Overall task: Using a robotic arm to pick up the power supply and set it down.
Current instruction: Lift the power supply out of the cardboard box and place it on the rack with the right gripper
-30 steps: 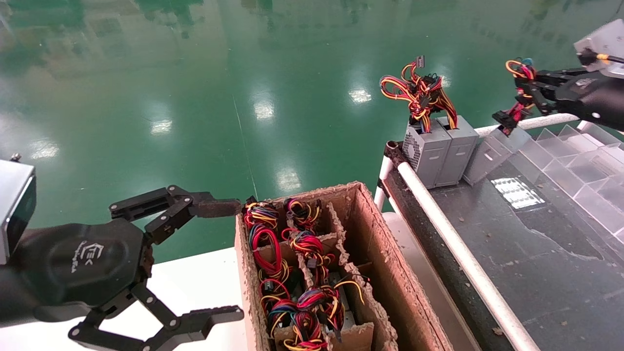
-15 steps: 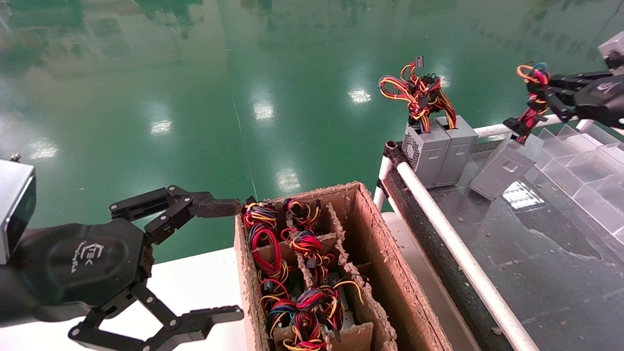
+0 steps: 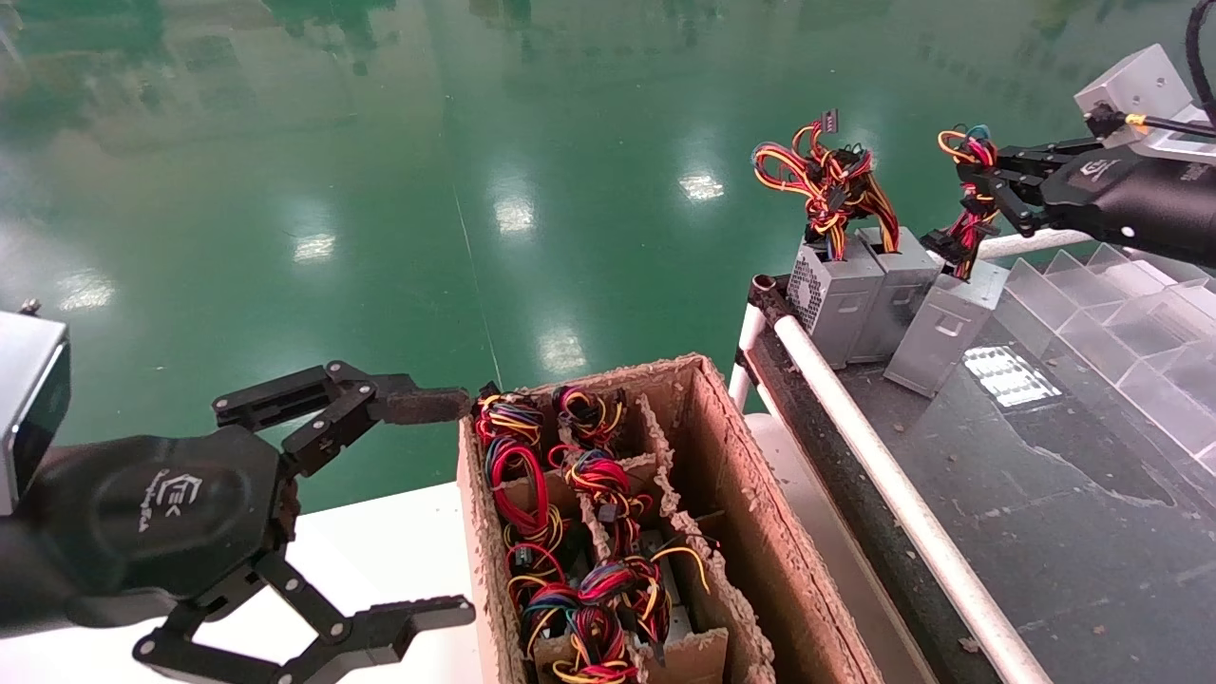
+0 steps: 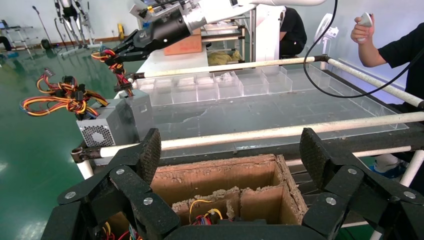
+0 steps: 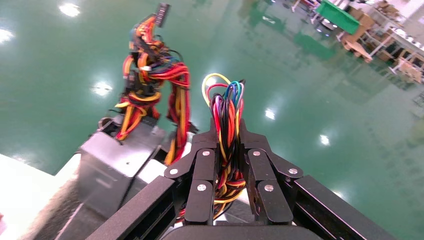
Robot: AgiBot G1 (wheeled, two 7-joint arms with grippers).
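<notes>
Head view: I see my right gripper (image 3: 978, 185) up at about 2 o'clock, its fingers pinched on the wire bundle (image 3: 964, 214) of the power supply (image 3: 940, 328). The grey box hangs tilted below the bundle, its lower end on the dark table (image 3: 1045, 494) and its upper edge against the two grey units (image 3: 860, 290) standing by the white rail (image 3: 883, 475). Those two carry their own tangle of red and yellow wires (image 3: 826, 185) on top.

On the right wrist camera the fingers (image 5: 202, 182) are narrow, with the coloured wires (image 5: 227, 130) squeezed between them and looping out above.

My left gripper (image 3: 399, 503) sits idle at 8 o'clock, spread wide, just beside the cardboard box (image 3: 750, 513). The box's dividers hold more wired units. On the left wrist camera a person (image 4: 395, 55) stands beyond the table with a handheld control.
</notes>
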